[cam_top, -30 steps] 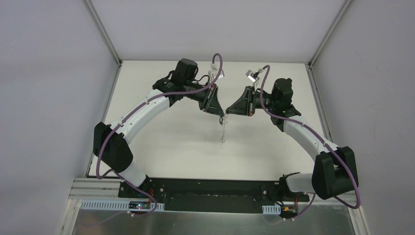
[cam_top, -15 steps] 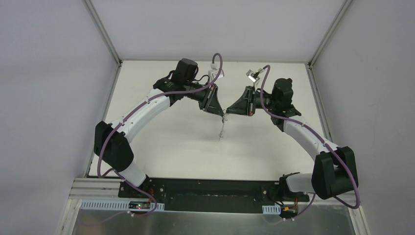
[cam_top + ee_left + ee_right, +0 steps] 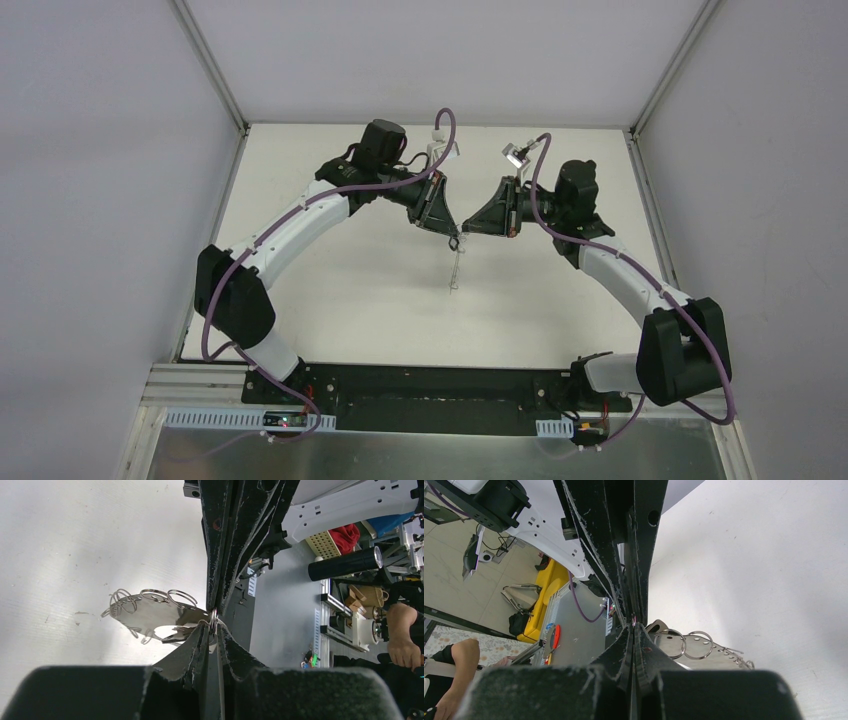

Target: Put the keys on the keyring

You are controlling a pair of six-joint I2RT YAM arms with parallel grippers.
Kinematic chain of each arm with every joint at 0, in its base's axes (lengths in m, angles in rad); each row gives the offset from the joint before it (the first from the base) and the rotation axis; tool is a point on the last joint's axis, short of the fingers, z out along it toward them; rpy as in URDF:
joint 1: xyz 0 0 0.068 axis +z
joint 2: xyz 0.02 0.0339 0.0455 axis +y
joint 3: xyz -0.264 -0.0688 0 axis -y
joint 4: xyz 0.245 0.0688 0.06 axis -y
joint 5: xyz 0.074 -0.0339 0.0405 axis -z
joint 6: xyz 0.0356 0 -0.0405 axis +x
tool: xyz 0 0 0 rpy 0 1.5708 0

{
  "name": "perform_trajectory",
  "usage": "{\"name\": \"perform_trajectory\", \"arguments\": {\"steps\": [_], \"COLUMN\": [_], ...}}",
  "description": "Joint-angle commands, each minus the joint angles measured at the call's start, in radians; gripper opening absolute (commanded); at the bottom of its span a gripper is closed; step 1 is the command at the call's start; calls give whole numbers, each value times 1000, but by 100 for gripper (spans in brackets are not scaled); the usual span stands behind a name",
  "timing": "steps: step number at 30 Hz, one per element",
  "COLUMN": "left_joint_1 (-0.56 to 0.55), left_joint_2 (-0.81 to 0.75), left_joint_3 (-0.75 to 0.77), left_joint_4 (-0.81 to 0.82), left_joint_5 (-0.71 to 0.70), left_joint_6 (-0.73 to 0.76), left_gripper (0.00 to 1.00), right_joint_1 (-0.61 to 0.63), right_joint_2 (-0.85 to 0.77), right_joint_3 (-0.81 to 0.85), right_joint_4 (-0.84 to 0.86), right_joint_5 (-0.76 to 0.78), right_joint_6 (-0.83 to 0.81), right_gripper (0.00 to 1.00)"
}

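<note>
My two grippers meet tip to tip above the middle of the table. The keyring [image 3: 456, 268] hangs from that meeting point and ends well above the table. Up close the keyring [image 3: 150, 612] is a flat grey oval piece with several small silvery rings strung round its rim. My left gripper [image 3: 214, 630] is shut on one small ring at its edge. My right gripper [image 3: 633, 626] is shut at the same spot, and the keyring [image 3: 704, 647] spreads out just behind its fingers. The keys do not show clearly in any view.
The white table [image 3: 350, 290] has metal posts at its far corners and grey walls on three sides. Both arms arch in from the near edge, with purple cables looped above the wrists. A person's arm [image 3: 400, 640] and shelves show beyond the table.
The hanging keyring's lower end swung a little left and came back. Both grippers stay tip to tip in the same place.
</note>
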Motion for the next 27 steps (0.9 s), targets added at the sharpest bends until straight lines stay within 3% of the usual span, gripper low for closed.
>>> {"name": "perform_trajectory", "arguments": {"steps": [1,9,13,16,22,27], "left_joint_1": [2,1,1,1,-28,-54], "left_joint_2": [5,16,18,16,50,67], "left_joint_3": [36,32,40,82,242,298], "left_joint_4": [44,62,47,-74,-450,-575], "left_joint_5": [37,50,46,-5,-180,-240], "left_joint_6": [-23,-34,-19,88,352,376], "left_gripper": [11,0,0,0,0,0], "right_joint_1": [8,7,8,7,7,17], "right_joint_2": [1,4,3,0,-18,-28], "right_joint_3": [3,3,0,-3,21,29], "right_joint_4": [59,59,59,55,-57,-81], "right_joint_5": [-22,-19,-10,-2,22,17], "right_joint_6": [-3,-6,-11,-24,-120,-149], "right_gripper": [0,0,0,14,33,40]}}
